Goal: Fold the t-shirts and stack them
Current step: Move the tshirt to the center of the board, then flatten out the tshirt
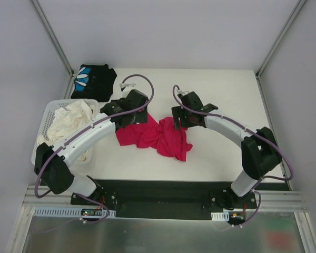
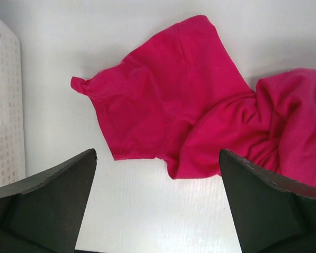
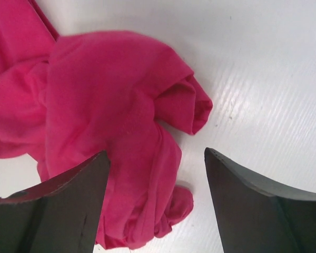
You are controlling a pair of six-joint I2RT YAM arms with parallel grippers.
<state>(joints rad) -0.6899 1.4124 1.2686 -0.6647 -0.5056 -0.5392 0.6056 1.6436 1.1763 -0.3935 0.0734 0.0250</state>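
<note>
Left hand (image 2: 158, 157) and right hand (image 3: 156, 153) hang wide open above the crumpled magenta t-shirt (image 1: 160, 138).

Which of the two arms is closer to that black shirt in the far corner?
Left. The left arm ends just to the near right of the black t-shirt; the right arm ends farther right, past the middle of the red t-shirt.

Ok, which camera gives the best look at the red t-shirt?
The top external view: it alone takes in nearly all of the crumpled red t-shirt on the table. The left wrist view shows only its flatter end, cut off at the right edge; the right wrist view shows only a bunched end, cropped at the left.
</note>
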